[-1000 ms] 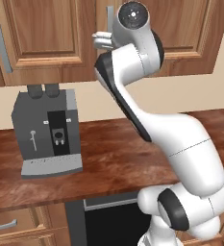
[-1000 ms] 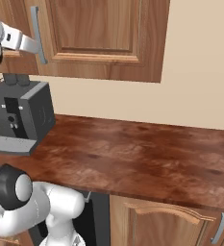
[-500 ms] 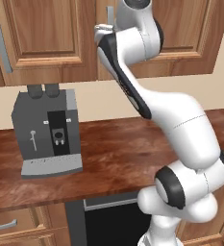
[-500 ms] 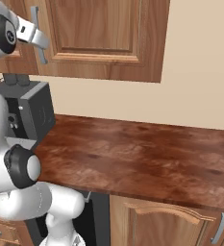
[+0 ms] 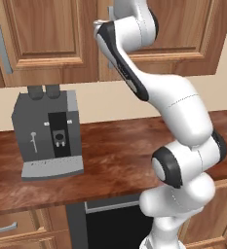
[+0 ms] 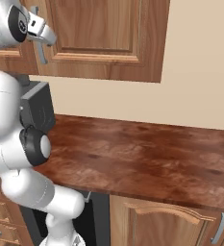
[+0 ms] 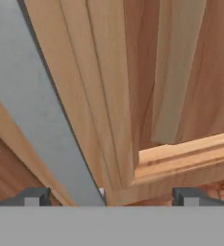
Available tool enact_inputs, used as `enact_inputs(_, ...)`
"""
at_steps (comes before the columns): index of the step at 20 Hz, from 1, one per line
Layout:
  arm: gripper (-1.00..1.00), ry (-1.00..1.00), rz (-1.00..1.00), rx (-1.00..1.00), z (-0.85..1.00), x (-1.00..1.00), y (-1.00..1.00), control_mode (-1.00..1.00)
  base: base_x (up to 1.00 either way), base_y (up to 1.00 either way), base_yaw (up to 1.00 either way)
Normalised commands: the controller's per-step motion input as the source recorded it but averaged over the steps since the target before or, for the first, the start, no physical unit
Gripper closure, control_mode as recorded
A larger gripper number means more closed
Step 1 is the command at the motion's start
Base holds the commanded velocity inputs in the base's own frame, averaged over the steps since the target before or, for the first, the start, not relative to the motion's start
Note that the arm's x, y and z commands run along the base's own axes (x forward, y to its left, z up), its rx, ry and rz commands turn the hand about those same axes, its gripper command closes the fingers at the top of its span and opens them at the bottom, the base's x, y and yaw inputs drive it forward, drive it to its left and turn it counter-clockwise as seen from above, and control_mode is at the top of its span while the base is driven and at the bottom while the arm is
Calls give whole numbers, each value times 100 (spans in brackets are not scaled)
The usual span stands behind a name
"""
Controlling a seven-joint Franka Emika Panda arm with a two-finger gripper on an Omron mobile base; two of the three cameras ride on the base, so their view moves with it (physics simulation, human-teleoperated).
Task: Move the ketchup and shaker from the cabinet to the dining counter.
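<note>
Cabinet (image 5: 47,44) doors closed; gripper (image 7: 106,196) open at its handle (image 7: 34,96)

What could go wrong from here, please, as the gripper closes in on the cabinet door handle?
The gripper is open, with the silver handle crossing diagonally toward one fingertip rather than centred, so closing may clip it or miss. The fingers sit close to the cabinet door panel, so pushing further may jam them against the wood. The coffee machine stands below the raised arm on the counter, so a careless swing down could knock it.
</note>
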Motion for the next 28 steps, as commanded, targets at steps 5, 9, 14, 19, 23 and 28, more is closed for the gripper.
enact_inputs(5,-100,0,0,0,-3,38,16,-100,0,0,0)
enact_inputs(9,-100,0,0,0,-9,28,20,-100,0,0,0)
enact_inputs(14,-100,-1,0,0,-16,25,15,-100,0,0,0)
enact_inputs(19,100,-7,0,-3,-19,12,0,-100,0,0,0)
enact_inputs(23,100,-15,0,-3,-38,1,1,-100,0,0,0)
enact_inputs(28,100,-17,-1,-3,-38,15,-6,-100,0,0,0)
